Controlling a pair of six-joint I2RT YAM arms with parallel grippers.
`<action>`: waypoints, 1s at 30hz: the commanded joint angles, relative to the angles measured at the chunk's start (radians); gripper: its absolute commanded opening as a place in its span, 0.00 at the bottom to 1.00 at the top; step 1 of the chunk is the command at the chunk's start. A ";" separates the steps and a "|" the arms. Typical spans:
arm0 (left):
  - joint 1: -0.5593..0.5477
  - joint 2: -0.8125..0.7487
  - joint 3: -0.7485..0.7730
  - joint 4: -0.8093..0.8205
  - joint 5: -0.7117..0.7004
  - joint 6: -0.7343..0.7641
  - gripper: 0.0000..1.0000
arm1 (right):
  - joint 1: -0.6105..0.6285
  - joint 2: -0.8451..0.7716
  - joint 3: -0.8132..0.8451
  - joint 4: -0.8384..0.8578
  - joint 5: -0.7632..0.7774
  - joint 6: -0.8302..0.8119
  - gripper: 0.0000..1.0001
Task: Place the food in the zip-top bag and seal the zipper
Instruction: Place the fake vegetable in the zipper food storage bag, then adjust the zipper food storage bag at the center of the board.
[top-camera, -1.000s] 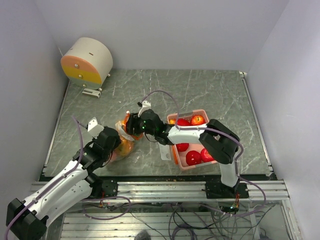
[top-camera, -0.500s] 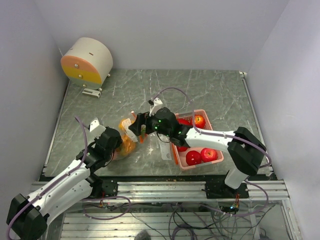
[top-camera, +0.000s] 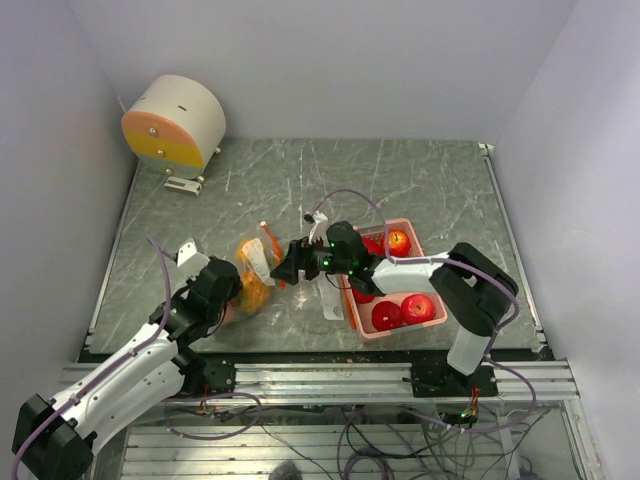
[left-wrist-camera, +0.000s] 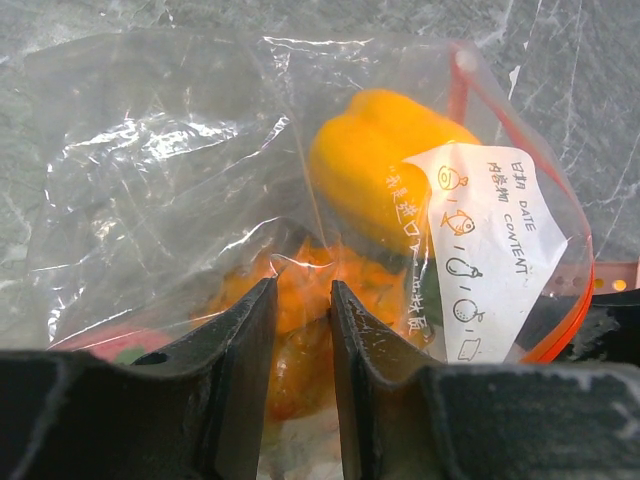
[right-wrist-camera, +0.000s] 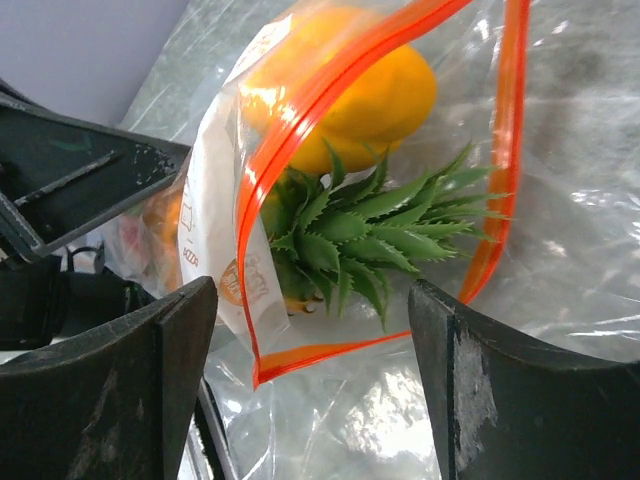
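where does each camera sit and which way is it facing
top external: above and behind the bases, looking down at the table; left arm and right arm show
left wrist: on the left arm, facing the zip-top bag past the left gripper
right wrist: on the right arm, facing through the right gripper into the bag's open mouth
shared: both wrist views show the yellow pepper in the bag

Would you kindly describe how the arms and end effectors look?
The left arm and right arm have white links, black joints and a looping lavender cable each. The left end effector and right end effector are black with flat, scuffed fingers.
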 joint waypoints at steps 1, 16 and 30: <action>-0.002 -0.008 -0.015 -0.068 -0.001 0.021 0.38 | -0.001 0.038 0.031 0.152 -0.123 0.029 0.76; -0.002 -0.038 0.074 -0.124 0.007 0.045 0.47 | 0.002 -0.085 0.046 0.036 -0.156 0.049 0.00; -0.002 -0.189 0.541 -0.319 0.014 0.291 1.00 | 0.039 -0.295 0.355 -0.381 -0.038 -0.080 0.00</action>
